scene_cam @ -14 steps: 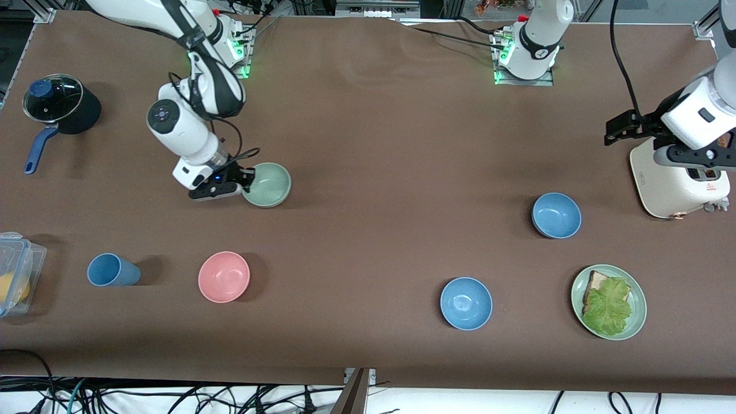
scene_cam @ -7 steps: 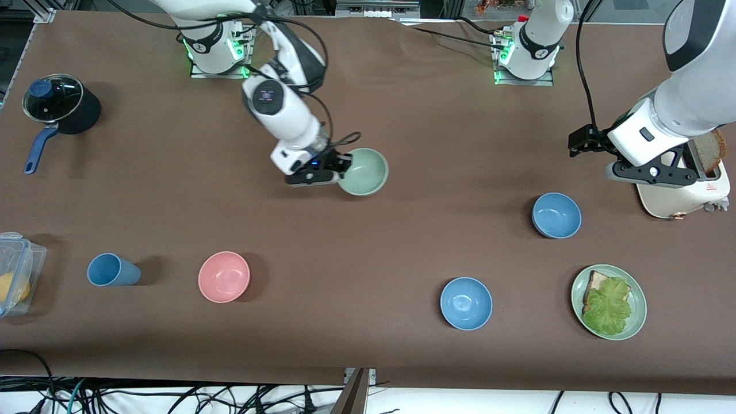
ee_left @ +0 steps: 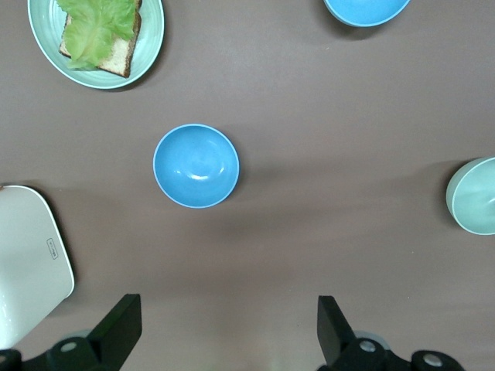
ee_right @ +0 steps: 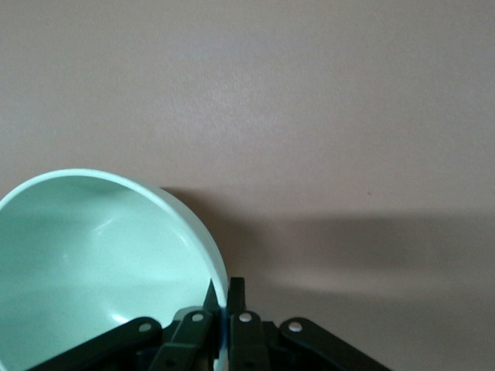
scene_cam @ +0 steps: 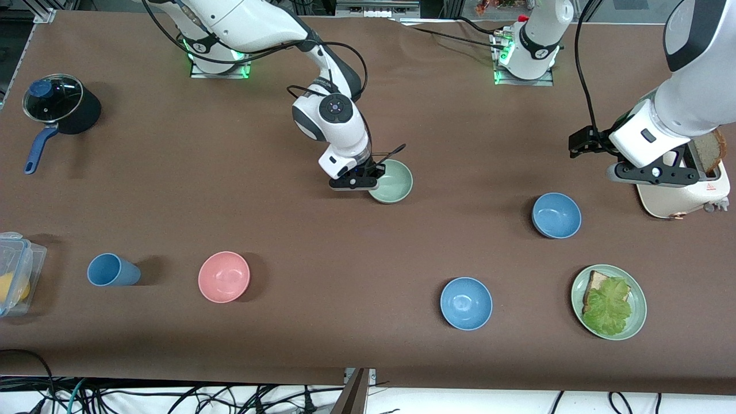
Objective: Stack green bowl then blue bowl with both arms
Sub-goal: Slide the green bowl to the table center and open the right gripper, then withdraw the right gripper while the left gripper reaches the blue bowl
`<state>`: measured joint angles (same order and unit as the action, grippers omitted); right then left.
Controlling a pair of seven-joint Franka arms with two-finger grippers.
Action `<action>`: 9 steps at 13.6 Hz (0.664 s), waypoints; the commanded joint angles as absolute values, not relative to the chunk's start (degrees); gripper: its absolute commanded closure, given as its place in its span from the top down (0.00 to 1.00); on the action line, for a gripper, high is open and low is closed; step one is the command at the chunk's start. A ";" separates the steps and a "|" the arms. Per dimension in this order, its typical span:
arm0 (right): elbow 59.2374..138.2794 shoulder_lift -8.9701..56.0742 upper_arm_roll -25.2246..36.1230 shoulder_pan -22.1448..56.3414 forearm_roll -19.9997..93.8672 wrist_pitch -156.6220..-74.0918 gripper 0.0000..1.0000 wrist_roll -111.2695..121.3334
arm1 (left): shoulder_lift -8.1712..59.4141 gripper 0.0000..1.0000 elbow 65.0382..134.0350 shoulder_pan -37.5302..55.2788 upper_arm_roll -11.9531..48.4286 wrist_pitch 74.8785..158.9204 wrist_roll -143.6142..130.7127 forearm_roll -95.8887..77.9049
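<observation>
Right gripper [scene_cam: 372, 175]: clamped on rim of small round pale sage-green bowl [scene_cam: 392, 182], rim pinched between fingers [ee_right: 236, 297], over mid-table.
Green bowl look: plain matte, upright, mouth facing up.
Left gripper [ee_left: 224, 328]: fingers wide apart, empty, up over table by white toaster [scene_cam: 681, 192], at left arm's end.
Blue bowl: small round muted grey-blue matte bowl [scene_cam: 556, 215], upright on brown table [scene_cam: 322, 259], under left gripper per wrist view, well apart from green bowl.
Other: glossier sky-blue bowl [scene_cam: 466, 303] nearer front cam.
</observation>
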<state>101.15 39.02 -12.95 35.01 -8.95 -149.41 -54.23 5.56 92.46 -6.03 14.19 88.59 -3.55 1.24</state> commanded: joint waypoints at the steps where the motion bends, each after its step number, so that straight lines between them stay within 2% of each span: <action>1: 99.14 39.90 -12.57 35.77 -10.11 -148.45 0.00 -55.55 | 5.89 1.00 91.23 -6.15 14.50 87.37 -4.48 2.37; 2: 99.14 39.82 -12.48 35.68 -10.19 -148.45 0.41 -55.37 | 5.89 1.00 91.23 -6.15 14.50 87.28 -4.48 2.37; 3: 99.23 39.73 -12.48 35.77 -10.20 -148.45 0.99 -55.55 | 5.89 1.00 91.32 -6.24 14.50 87.28 -4.48 2.37; 6: 99.05 38.15 -12.39 35.33 -10.11 -146.18 1.00 -55.11 | 6.41 1.00 91.49 -6.59 14.41 87.54 -4.40 2.99; 9: 96.42 33.42 -8.89 34.63 -9.50 -135.47 1.00 -54.58 | 8.25 1.00 91.84 -6.94 14.33 89.11 -4.31 3.08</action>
